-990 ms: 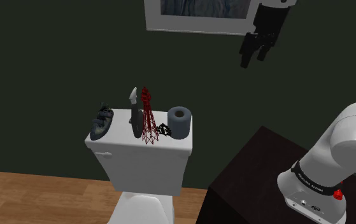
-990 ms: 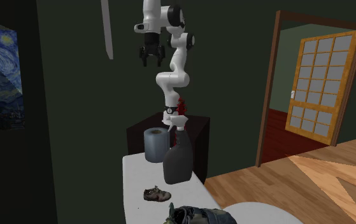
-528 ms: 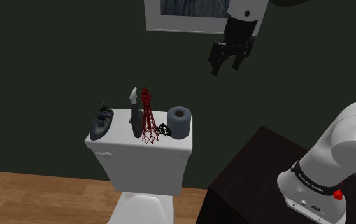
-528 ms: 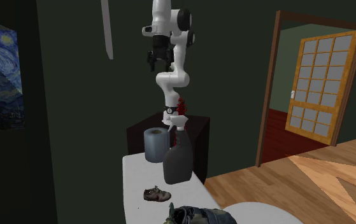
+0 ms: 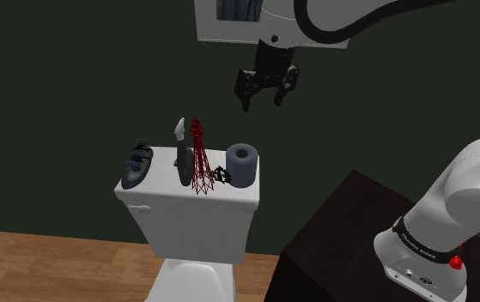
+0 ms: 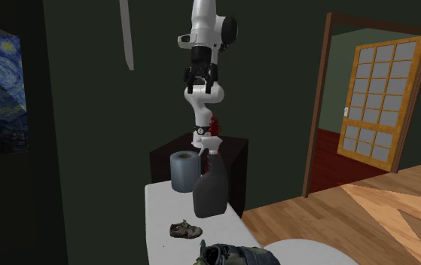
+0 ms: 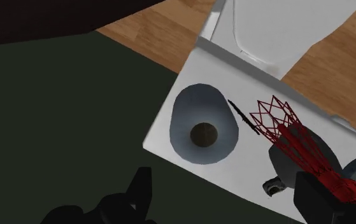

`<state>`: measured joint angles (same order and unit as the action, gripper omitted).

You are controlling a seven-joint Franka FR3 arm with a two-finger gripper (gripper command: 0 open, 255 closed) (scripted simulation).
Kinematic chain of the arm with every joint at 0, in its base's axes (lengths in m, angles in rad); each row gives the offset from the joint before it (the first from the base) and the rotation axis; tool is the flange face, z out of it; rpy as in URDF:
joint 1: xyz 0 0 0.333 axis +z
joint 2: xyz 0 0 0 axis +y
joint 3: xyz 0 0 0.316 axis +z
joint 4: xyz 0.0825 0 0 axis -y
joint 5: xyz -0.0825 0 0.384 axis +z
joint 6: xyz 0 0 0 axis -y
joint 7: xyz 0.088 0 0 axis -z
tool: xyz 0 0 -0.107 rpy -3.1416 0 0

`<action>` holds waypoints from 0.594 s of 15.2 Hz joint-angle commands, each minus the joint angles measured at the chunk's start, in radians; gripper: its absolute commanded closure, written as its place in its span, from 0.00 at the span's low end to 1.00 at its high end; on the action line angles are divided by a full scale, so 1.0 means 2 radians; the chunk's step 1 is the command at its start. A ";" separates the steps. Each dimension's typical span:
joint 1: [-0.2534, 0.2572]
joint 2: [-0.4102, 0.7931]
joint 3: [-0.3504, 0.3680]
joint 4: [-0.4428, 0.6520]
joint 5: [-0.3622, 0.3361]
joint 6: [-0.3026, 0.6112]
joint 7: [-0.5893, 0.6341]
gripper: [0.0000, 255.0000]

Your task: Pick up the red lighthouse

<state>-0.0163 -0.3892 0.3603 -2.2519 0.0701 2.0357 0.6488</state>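
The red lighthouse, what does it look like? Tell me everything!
The red lighthouse is a see-through lattice of red wires, narrow on top, flaring to a wide base. It stands upright on the white toilet tank lid, close beside a dark spray bottle, a toilet roll on its other side. Nothing grips it.

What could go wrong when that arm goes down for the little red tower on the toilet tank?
1. The red lighthouse stands close between a dark spray bottle and a paper roll, so the open fingers may knock either over on the way in.
2. It looks tall and thin-framed, so an off-centre squeeze might tip it off the tank lid.
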 commanded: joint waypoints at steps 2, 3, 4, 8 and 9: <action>-0.009 0.050 0.027 0.032 -0.019 0.029 0.052 0.00; -0.011 0.068 0.036 0.044 -0.028 0.037 0.071 0.00; -0.014 0.086 0.045 0.057 -0.039 0.045 0.090 0.00; -0.018 0.164 0.073 0.119 -0.094 0.065 0.171 0.00; -0.018 0.184 0.078 0.136 -0.110 0.067 0.192 0.00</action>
<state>-0.0530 -0.0690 0.5003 -2.0149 -0.1114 2.1595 0.9785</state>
